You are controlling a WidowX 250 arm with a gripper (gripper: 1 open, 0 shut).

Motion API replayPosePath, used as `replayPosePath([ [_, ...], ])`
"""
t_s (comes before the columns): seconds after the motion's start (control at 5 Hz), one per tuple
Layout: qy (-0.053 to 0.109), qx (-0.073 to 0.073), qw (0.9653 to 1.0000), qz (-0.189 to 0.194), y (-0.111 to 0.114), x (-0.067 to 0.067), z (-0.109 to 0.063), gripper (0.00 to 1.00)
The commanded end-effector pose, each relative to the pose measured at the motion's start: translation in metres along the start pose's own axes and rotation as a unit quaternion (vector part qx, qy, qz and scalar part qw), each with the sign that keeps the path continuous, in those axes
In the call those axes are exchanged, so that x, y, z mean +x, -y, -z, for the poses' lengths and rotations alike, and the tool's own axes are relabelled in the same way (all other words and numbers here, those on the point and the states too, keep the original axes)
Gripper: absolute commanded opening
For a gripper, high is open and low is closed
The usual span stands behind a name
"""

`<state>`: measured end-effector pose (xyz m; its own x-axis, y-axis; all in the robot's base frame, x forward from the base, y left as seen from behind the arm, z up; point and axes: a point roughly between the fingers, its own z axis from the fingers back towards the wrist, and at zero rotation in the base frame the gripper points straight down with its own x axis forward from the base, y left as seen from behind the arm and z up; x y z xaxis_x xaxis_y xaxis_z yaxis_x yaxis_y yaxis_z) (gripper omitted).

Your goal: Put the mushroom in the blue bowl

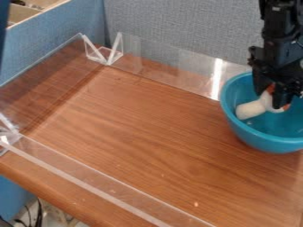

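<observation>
The blue bowl [263, 133] stands at the right side of the wooden table. My gripper [278, 99] reaches down from above into the bowl's opening. Its dark fingers are closed on the right end of the small cream-white mushroom [250, 110]. The mushroom sticks out to the left, inside the bowl's rim and near its left wall. Whether the mushroom touches the bowl's inside, I cannot tell.
The wooden tabletop [142, 133] is ringed by low clear plastic walls [71, 53]. A blue partition stands behind. The table's front edge runs along the lower left. The bowl sits close to the right frame edge.
</observation>
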<state>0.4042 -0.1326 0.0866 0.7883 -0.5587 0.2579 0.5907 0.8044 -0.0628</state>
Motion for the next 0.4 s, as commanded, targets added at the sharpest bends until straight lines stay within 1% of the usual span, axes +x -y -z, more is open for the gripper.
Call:
replayPosePath([
  [0.0, 0.04, 0.017, 0.999, 0.004, -0.0064, 0.0074, -0.0329, 0.0],
  [0.2, 0.04, 0.015, 0.9991, 0.003, -0.0072, 0.0069, -0.0315, 0.0],
])
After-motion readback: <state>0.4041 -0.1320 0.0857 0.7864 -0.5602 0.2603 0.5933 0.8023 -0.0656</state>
